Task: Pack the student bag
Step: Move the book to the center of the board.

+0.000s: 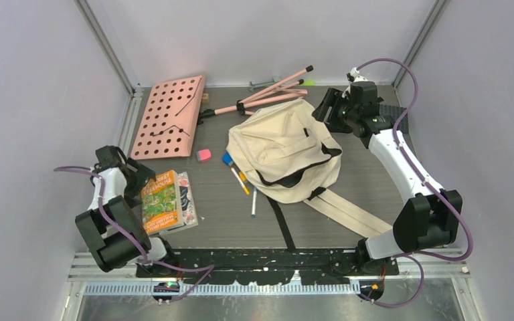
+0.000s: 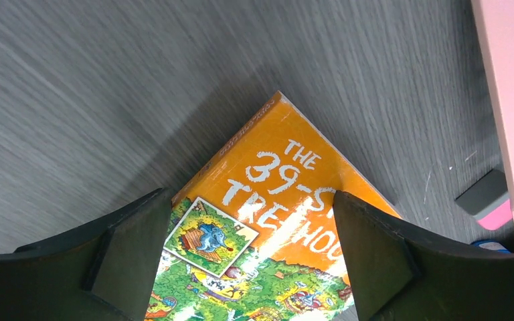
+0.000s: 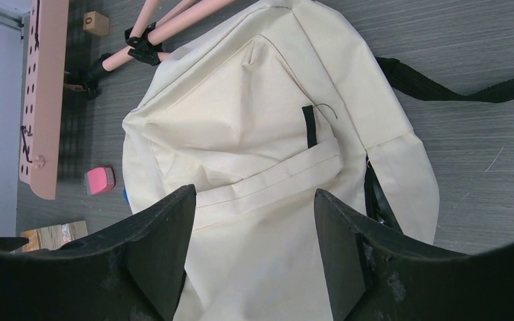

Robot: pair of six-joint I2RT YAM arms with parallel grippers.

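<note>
Left hand [image 2: 249, 200], spread, poises over the paperback [image 2: 288, 167] at eight o'clock, seemingly for pickup; next, descend and pinch. Right hand [image 3: 254, 197], spread, hangs over the student bag [image 3: 241, 100].

The dark grey wood-grain tabletop [image 1: 221, 224] carries the student bag [image 1: 284, 150] near its middle, lying flat, with its cream straps [image 1: 345, 214] trailing toward the near edge. A black strap [image 1: 282, 224] runs beside them. Just left of the bag lie a few pens [image 1: 239, 180], and a pink eraser [image 1: 203, 155] sits a little further left. Well left of the bag and nearer the front is an orange picture book [image 1: 162, 202]. A pink perforated board [image 1: 170, 117] lies far left of the bag. Beyond the bag are pink folded stand legs [image 1: 271, 90] and a small wooden block [image 3: 96, 23].
</note>
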